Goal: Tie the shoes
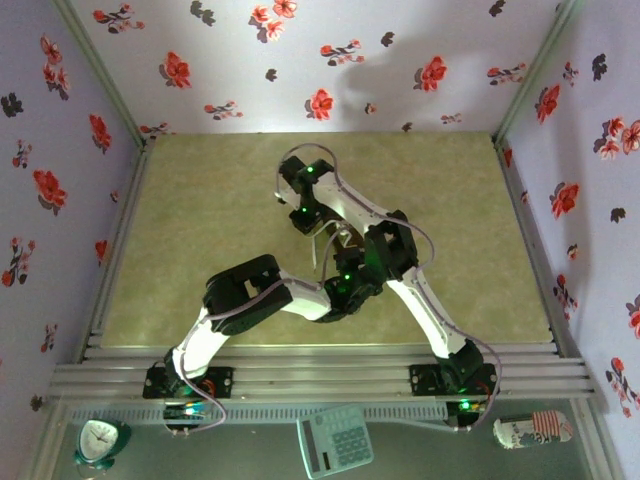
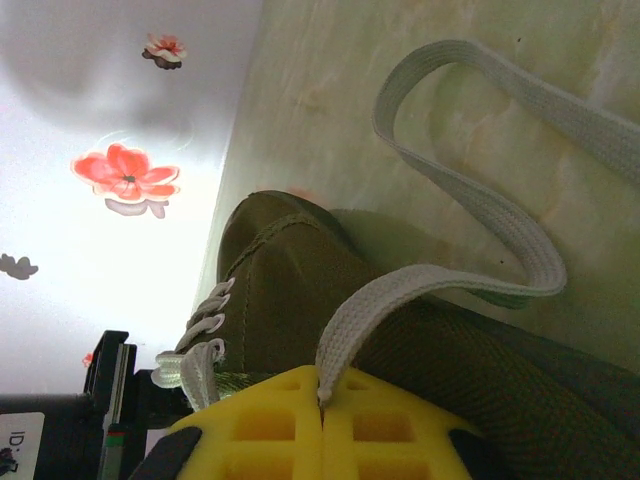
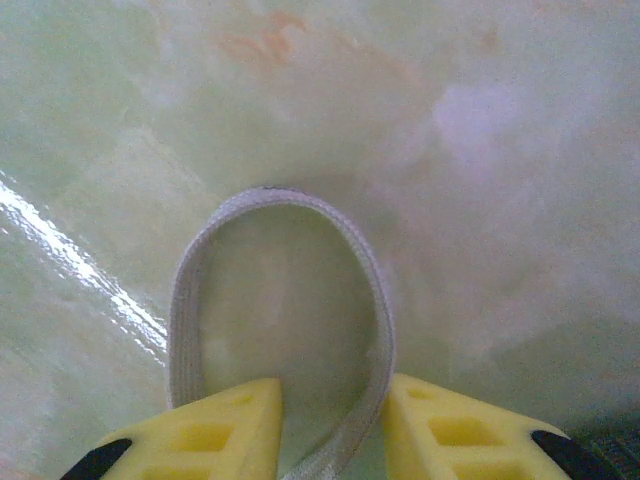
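- Location: the sneaker (image 2: 290, 290) rests on the bench (image 1: 200, 220) near its middle, beneath the two wrists. Its laced front shows just beyond the left claw (image 2: 322, 400).
- Left claw: fingers together, clamped on a lace strand (image 2: 400, 300). The strand runs out of the fingertips, crosses the sneaker's side and folds into a bend on the bench.
- Right claw (image 3: 332, 400): fingers apart, straddling a lace loop (image 3: 280, 198) that lies flat on the bench. One side of the loop lies against the inner face of one finger; nothing is clamped.
- Step in hand, as judged: close the right claw on the loop.
- Centre both sides of the loop between the pads before closing.
- Grip near the loop's base, so that the bow shape holds.
- Hold the left strand firm, but do not drag the sneaker.
- Risk: if only one side is caught, the loop pulls open.
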{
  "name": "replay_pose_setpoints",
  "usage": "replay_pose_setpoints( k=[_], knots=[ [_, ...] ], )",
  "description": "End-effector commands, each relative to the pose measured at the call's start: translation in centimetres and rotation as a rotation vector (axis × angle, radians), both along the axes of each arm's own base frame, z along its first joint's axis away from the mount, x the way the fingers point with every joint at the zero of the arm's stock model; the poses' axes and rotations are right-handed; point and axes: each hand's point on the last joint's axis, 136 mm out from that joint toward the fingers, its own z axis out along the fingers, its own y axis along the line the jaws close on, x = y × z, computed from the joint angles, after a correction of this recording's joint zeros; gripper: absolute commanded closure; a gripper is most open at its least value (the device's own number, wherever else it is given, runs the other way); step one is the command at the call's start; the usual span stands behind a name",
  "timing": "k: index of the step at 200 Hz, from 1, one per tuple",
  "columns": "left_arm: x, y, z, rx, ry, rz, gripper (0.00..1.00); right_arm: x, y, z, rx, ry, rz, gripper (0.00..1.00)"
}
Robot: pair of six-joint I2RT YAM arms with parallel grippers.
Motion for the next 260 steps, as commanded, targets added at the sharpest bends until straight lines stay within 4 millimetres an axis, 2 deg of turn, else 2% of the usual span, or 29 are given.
replay_pose_setpoints(
  k=[1,25,51,72,89,111,138,175,208,231,260],
  knots=[
    [-3.8,2.9,-9.3,0.324,0.160,-0.088,1.00,-3.5,-1.8,-5.6,-0.104,0.174,0.012,0.73],
    [-3.8,2.9,-9.3,0.326,0.160,-0.088,1.00,-3.3,-1.6,-5.4,-0.097,0.167,0.007,0.80],
    [-3.8,2.9,-9.3,0.325,0.159,-0.087,1.00,-3.1,-0.9,-4.1,-0.055,0.156,0.003,0.90],
    [-3.8,2.9,-9.2,0.322,0.158,-0.086,1.00,-2.6,0.2,-1.8,0.008,0.128,0.002,0.97],
    [-3.7,2.9,-9.2,0.323,0.156,-0.084,1.00,-2.1,0.9,0.9,0.064,0.094,-0.001,1.00],
    [-3.7,2.9,-9.1,0.322,0.154,-0.085,1.00,-1.4,1.4,4.2,0.117,0.035,-0.011,1.00],
    [-3.7,2.9,-9.1,0.320,0.154,-0.085,1.00,-1.0,1.5,6.8,0.148,-0.011,-0.019,1.00],
    [-3.7,2.9,-9.0,0.316,0.154,-0.084,1.00,-0.3,0.9,8.5,0.171,-0.051,-0.063,1.00],
    [-3.7,2.8,-8.5,0.297,0.149,-0.083,1.00,0.8,-0.2,9.9,0.211,-0.088,-0.170,1.00],
    [-3.7,2.6,-7.2,0.260,0.144,-0.082,1.00,2.0,-1.9,10.9,0.255,-0.116,-0.278,1.00],
    [-4.0,2.3,-4.6,0.183,0.166,-0.091,1.00,3.6,-4.5,12.8,0.333,-0.138,-0.430,1.00]
  ],
)
